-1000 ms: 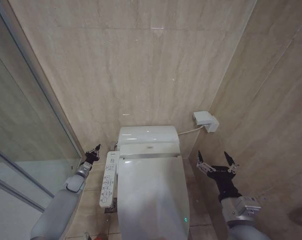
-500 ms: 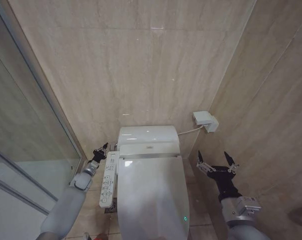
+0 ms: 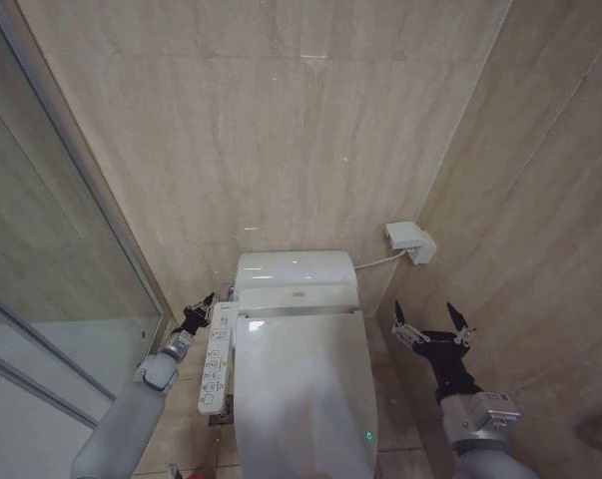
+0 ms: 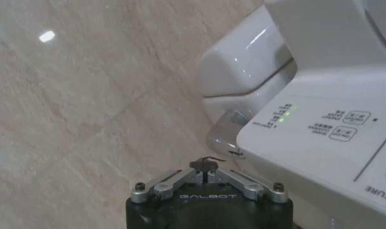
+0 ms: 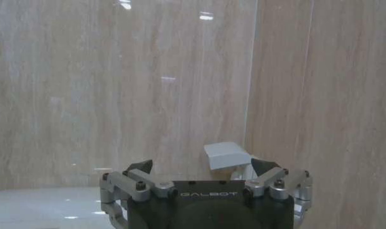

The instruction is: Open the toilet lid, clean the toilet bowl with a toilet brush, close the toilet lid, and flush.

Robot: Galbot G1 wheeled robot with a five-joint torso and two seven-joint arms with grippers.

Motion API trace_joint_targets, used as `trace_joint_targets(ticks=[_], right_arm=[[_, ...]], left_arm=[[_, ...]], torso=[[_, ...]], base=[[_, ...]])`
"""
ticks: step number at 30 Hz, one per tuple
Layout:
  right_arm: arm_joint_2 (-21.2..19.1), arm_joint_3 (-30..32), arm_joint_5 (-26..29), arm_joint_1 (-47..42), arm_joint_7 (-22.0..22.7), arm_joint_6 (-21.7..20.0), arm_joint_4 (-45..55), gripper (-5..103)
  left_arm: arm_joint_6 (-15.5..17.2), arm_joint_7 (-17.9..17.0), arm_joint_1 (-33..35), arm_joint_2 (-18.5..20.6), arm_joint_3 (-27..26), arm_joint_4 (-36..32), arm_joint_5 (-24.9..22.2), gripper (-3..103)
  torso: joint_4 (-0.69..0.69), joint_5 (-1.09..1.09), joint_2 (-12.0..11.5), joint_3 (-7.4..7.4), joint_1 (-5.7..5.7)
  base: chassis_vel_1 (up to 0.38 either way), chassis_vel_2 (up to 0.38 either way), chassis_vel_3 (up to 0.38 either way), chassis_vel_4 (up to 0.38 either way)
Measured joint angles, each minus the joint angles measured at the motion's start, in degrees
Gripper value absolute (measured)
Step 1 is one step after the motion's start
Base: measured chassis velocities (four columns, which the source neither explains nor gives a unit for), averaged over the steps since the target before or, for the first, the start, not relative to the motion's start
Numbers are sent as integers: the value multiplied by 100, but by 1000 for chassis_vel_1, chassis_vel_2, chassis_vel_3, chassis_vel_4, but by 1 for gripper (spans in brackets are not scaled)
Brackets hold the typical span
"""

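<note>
Toilet lid (image 3: pixel 301 394): down flat on the toilet bowl (image 3: pixel 243 454), centre of the head view, tank (image 3: pixel 294 267) behind it against the back wall.
Button panel (image 3: pixel 215 357): along the bowl's left side.
Left gripper (image 3: pixel 198 311): just beside the panel's rear end, near the tank's left corner.
Right gripper (image 3: pixel 431 323): right of the lid, well apart.
Wall box (image 3: pixel 410 240): right wall, behind the right gripper.
Glass partition (image 3: pixel 51 259): far left.

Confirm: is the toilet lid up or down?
Down. The lid lies flat over the bowl, hiding its inside; neither gripper touches it.
</note>
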Motion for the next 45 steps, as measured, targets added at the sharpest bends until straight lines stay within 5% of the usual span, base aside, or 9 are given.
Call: trace_joint_targets(ticks=[19,45], right_arm=[[0,0,0,0,0,0,0,100],[-1,0,0,0,0,0,0,100]], left_arm=[[53,-21,389,69,-155,-657,309,0],[-28,-12,252,71,-26,-418,316,0]], torso=[[-4,-1,0,0,0],[1,1,0,0,0]], base=[[0,0,0,0],[0,0,0,0]])
